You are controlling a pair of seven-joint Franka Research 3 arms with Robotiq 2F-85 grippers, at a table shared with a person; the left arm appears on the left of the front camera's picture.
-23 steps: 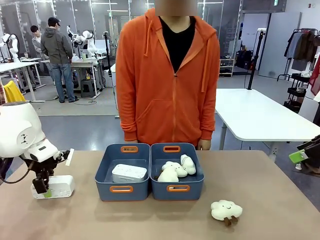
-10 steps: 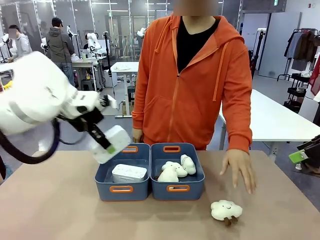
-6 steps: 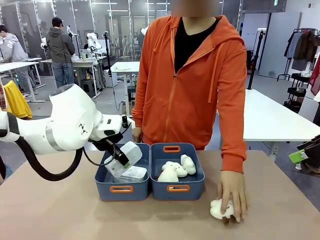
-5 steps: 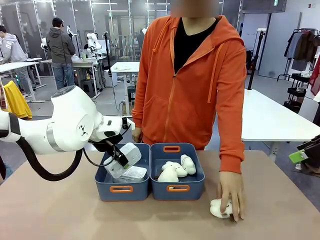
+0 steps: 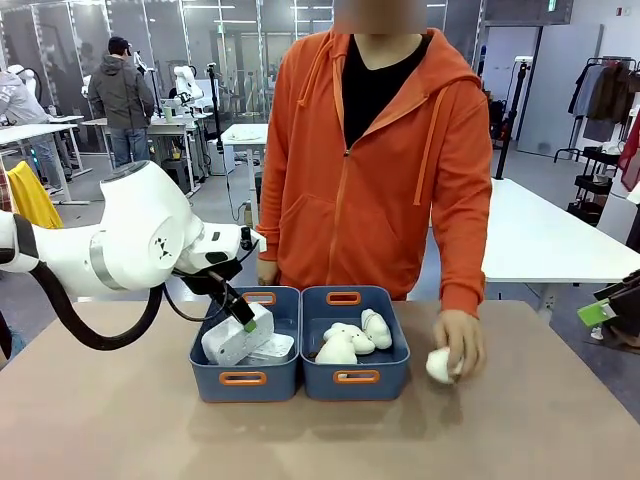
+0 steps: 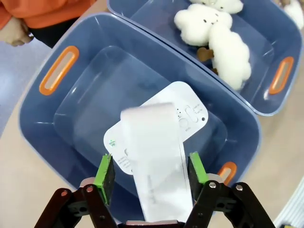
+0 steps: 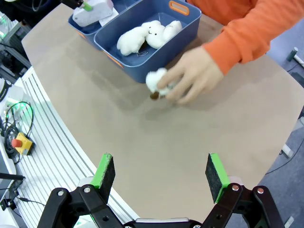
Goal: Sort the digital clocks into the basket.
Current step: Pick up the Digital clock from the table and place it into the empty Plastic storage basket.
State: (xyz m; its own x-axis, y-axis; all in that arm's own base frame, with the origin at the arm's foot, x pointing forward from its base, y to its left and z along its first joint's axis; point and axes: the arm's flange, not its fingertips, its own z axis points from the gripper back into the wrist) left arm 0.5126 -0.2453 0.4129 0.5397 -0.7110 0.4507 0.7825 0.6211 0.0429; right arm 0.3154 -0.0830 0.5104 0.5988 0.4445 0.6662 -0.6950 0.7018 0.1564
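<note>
**Over the left bin: second clock just released over the first**

Inside the left basket [image 5: 245, 345], the left tool [image 6: 151, 173] has let go of a white clock [image 6: 156, 161] between its open green pads, long axis running straight out from the fingers and tilted down toward the bin floor. Directly beneath lies the other clock [image 6: 187, 111], flat on the bottom and crossed at an angle by the released one. Whether the two touch I cannot tell. Judging by this, the released clock would end up on its twin, so how it rests likely turns on that overlap.

Across the divide, the right bin [image 5: 355, 375] holds cloud plush toys [image 5: 350, 340]. A person's hand [image 5: 458, 343] lifts another plush [image 5: 440, 365] just beside that bin, above the worktop [image 5: 520, 430].

Well off from both bins, the right tool [image 7: 159, 173] hangs with fingers spread and nothing between them.
</note>
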